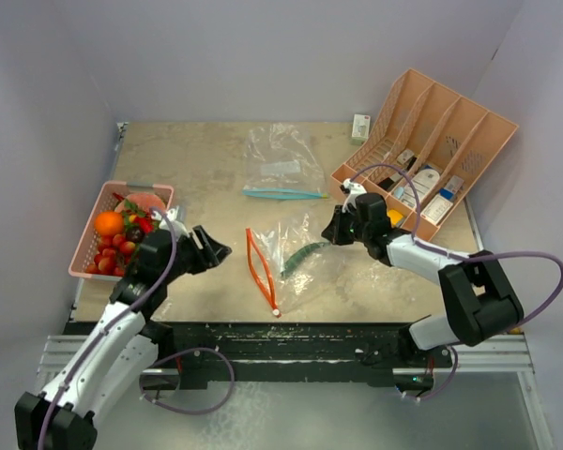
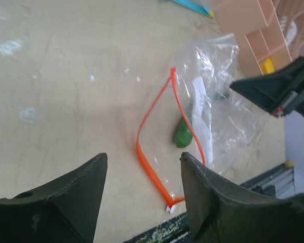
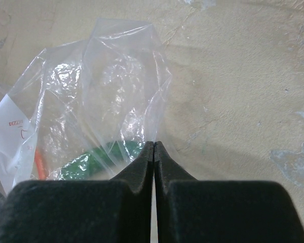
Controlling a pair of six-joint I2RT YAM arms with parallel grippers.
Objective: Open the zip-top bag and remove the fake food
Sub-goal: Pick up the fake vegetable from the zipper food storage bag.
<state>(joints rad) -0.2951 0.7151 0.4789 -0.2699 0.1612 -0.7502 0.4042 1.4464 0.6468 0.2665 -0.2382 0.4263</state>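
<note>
The zip-top bag (image 1: 305,246) lies in the middle of the table, its orange zip (image 1: 261,267) gaping open toward the left arm. Inside it lies a long green fake vegetable, also seen as the green piece (image 2: 183,134) and through the film (image 3: 99,158). My right gripper (image 1: 336,230) is shut on the bag's closed far edge (image 3: 154,144). My left gripper (image 1: 213,251) hovers left of the zip mouth (image 2: 154,131), open, with nothing between its fingers (image 2: 86,192). More fake food (image 1: 117,239) fills a pink basket (image 1: 86,246) at the left.
A second clear bag (image 1: 280,169) with a teal zip lies behind. A peach divided organizer (image 1: 450,127) with white bottles stands at the back right, close to the right arm. A small white box (image 1: 360,126) sits near the back wall.
</note>
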